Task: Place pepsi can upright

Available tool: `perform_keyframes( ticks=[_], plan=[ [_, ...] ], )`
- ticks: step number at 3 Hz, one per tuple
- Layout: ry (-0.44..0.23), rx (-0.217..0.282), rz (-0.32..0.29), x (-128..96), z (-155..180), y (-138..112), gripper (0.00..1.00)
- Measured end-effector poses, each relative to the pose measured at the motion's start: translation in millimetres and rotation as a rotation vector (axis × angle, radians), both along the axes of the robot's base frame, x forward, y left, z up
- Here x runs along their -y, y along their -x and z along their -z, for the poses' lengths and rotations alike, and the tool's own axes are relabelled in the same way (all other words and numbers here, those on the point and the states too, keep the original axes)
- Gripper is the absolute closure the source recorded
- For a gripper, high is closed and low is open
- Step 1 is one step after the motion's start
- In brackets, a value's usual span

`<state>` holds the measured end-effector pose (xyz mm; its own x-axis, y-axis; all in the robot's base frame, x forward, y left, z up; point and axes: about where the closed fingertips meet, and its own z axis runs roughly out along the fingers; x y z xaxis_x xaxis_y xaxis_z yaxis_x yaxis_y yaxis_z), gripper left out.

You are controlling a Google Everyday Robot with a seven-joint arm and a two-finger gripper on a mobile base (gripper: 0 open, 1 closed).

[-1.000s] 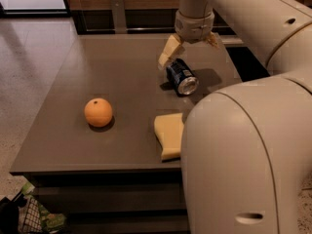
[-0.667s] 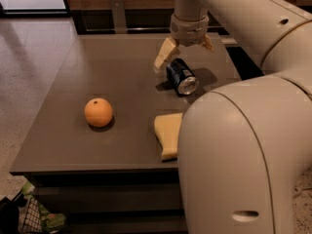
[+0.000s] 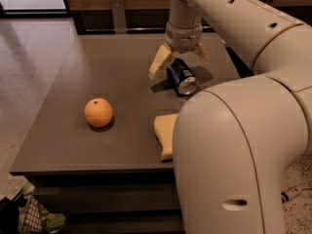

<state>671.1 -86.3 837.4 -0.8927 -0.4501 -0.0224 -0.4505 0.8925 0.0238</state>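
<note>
The pepsi can [image 3: 181, 77] lies on its side on the dark table [image 3: 107, 72], its silver end facing the front right. My gripper [image 3: 178, 62] hangs just above and behind the can, open. One tan finger [image 3: 158, 62] stands left of the can and the other [image 3: 200, 50] behind its right side. The fingers straddle the can's far end without closing on it.
An orange [image 3: 98, 112] sits at the front left of the table. A yellow sponge [image 3: 165, 133] lies near the front edge, partly hidden by my arm [image 3: 229, 155], which fills the right foreground. A bag [image 3: 29, 216] lies on the floor at lower left.
The gripper has come down closer to the can and its left finger now stands farther left. The can, orange and sponge have not moved.
</note>
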Motion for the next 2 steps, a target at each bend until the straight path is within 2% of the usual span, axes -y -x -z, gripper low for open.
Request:
perform_keyframes(
  ticks=[1, 2],
  plan=[
    [-0.008, -0.028, 0.01, 6, 9, 4, 0.0],
    [-0.009, -0.039, 0.052, 22, 14, 10, 0.16]
  ],
)
